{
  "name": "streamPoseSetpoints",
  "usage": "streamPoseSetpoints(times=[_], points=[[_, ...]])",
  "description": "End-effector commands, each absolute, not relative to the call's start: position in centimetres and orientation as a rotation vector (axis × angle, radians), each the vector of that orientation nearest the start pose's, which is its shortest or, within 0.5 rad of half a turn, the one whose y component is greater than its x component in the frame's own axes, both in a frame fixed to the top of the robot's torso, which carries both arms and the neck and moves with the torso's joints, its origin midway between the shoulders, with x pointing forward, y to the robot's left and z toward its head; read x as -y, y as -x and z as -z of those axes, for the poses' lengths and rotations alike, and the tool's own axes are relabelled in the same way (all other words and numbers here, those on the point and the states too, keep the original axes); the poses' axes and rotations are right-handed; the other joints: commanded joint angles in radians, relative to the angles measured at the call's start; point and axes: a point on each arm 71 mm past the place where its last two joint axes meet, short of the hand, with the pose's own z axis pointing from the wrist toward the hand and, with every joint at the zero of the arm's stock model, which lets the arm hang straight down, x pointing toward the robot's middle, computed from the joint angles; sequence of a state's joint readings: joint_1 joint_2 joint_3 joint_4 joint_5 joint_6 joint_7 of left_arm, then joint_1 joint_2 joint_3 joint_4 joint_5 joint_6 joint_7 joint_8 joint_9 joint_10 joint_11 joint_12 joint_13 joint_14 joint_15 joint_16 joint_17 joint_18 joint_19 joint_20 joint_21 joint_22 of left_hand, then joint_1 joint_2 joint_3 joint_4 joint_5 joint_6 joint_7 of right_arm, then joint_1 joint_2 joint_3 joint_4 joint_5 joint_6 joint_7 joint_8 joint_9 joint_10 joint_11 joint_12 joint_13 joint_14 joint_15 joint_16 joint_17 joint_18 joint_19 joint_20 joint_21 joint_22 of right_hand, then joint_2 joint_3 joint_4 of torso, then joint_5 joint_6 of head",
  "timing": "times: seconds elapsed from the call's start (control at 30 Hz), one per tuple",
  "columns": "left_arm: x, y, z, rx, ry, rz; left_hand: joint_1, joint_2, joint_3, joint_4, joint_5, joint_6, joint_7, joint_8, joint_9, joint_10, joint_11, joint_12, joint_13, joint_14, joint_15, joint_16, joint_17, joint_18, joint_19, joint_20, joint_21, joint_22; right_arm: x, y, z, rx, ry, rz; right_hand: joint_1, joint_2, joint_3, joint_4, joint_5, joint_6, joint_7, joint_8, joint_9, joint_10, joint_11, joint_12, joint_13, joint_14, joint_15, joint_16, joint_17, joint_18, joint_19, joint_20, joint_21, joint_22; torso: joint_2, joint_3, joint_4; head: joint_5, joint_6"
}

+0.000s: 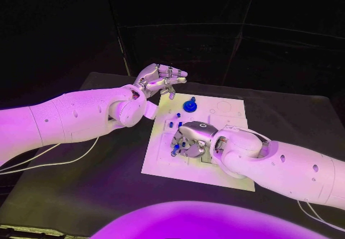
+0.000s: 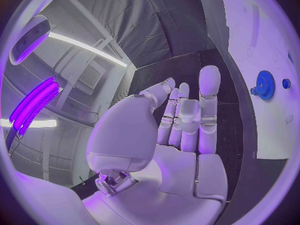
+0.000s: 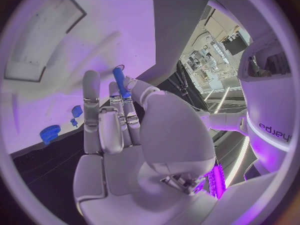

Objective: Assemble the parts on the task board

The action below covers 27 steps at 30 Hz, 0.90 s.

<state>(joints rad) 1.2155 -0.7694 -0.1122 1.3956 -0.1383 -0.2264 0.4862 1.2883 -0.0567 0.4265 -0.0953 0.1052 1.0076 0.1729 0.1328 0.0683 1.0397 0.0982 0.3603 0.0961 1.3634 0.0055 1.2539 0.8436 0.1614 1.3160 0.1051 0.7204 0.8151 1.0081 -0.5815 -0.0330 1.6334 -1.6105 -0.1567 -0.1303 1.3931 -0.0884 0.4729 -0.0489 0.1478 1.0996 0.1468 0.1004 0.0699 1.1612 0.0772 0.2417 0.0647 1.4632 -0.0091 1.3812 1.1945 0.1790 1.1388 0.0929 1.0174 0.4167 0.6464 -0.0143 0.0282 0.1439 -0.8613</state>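
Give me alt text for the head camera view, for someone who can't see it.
The robot's right hand reaches down onto the middle of the white task board, fingers among small blue parts. The left hand hovers past the board's far left corner, fingers curled, near a blue gear on the board.

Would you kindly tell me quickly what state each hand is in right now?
Left hand: open, holding nothing, raised beyond the white task board.
Right hand: holds a small blue cylindrical peg between its fingers over the board.
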Motion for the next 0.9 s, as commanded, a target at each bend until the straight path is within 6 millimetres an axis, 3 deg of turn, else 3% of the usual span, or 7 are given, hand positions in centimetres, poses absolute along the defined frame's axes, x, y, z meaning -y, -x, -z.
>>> streamPoseSetpoints(times=[0.03, 0.9], points=[[-20.14, -50.31, 19.43, -1.461, 0.883, 1.582, -0.001, 0.002, 0.000, 0.000, 0.002, -0.009, 0.000, 0.003, 0.000, -0.006, 0.000, 0.005, 0.001, -0.001, 0.005, 0.002, -0.001, 0.006, -0.001, 0.001, -0.003, -0.001, 3.77, -38.75, 25.64, -1.863, 0.507, -0.956, -0.009, 0.003, 0.005, 0.000, 0.005, 0.002, 0.004, 0.005, 0.001, 0.006, -0.002, -0.004, 0.001, 0.041, -0.001, -0.001, -0.001, 0.006, -0.007, -0.002, 0.003, 0.001, 0.000, 0.0002, 0.0002, 0.002, -0.002], [-20.17, -50.30, 19.41, -1.461, 0.883, 1.582, -0.001, 0.002, 0.000, 0.000, 0.002, -0.009, 0.000, 0.003, 0.000, -0.006, 0.000, 0.005, 0.001, -0.001, 0.005, 0.002, -0.001, 0.006, -0.001, 0.001, -0.003, -0.001, 3.74, -38.53, 25.61, -1.834, 0.495, -0.979, -0.011, 0.005, 0.006, 0.000, 0.004, 0.005, 0.003, 0.005, 0.001, 0.009, -0.003, -0.005, 0.002, 0.040, -0.001, -0.003, -0.004, 0.006, -0.009, -0.002, 0.003, 0.002, 0.001, -0.0001, 0.0004, 0.001, 0.000]])
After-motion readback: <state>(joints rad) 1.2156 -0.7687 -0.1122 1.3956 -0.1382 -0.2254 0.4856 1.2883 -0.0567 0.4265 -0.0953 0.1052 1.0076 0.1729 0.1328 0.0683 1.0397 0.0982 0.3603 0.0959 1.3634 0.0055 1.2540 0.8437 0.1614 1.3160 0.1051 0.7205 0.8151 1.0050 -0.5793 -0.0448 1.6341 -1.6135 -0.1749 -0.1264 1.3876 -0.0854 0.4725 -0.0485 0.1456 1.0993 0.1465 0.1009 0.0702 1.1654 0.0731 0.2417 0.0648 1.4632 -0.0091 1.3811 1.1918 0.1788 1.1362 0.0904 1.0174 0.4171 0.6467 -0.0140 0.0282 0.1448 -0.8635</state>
